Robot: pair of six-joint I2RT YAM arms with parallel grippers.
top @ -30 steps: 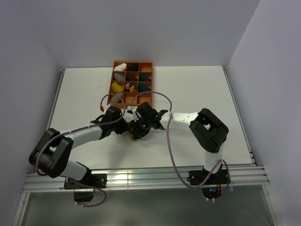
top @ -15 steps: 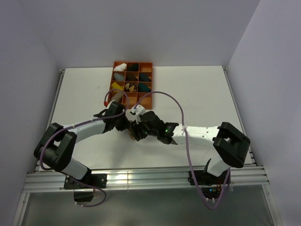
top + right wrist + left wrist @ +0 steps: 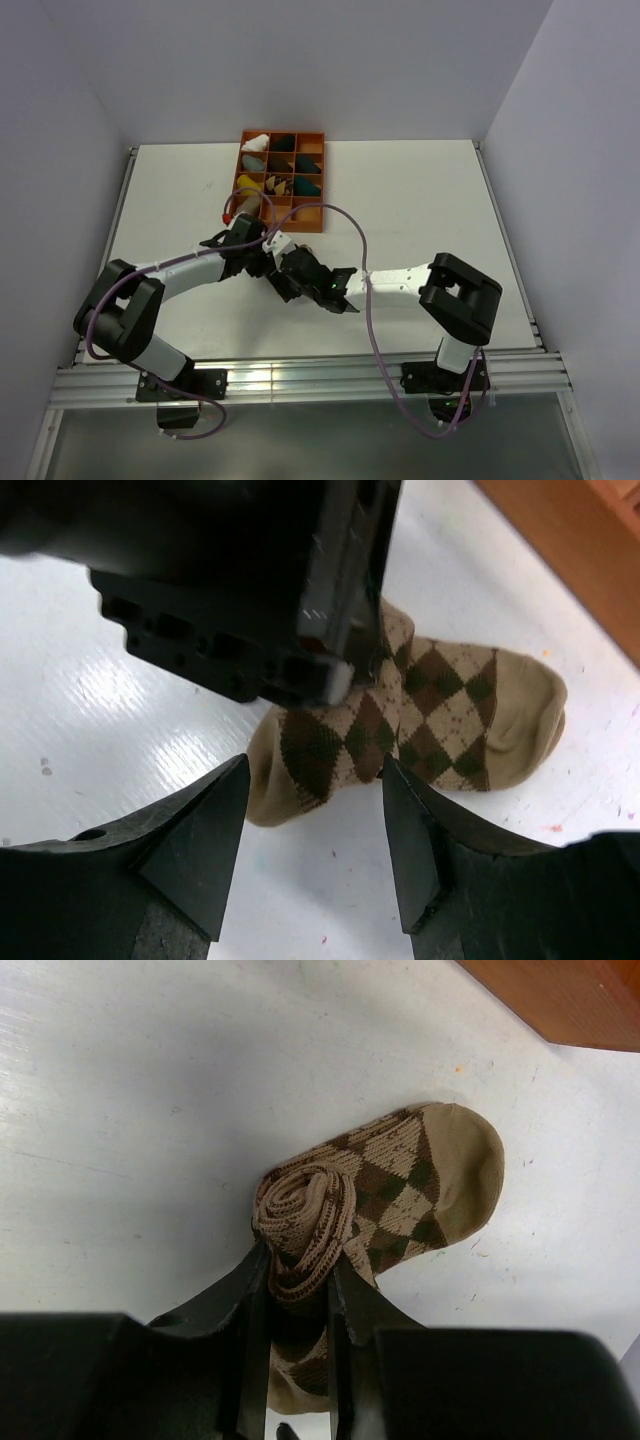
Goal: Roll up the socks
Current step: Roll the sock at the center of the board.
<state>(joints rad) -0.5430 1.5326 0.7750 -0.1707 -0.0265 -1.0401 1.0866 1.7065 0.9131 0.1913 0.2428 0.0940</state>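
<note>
White matte table (image 3: 420,190), faint scuffs, small specks. Plain pale lavender walls (image 3: 300,60) on three sides. Aluminium rail frame (image 3: 330,380) along near table edge. Orange tray (image 3: 570,1000) ahead of left claw (image 3: 298,1265). Soft even light; glare patch on table left of right claw (image 3: 312,775).

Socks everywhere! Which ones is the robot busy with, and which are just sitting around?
For the job:
- argyle sock, partly rolled
- left gripper, pinching the roll
- right gripper, open near the sock

Just lying about:
- orange tray
- sock bundles in its compartments
</note>
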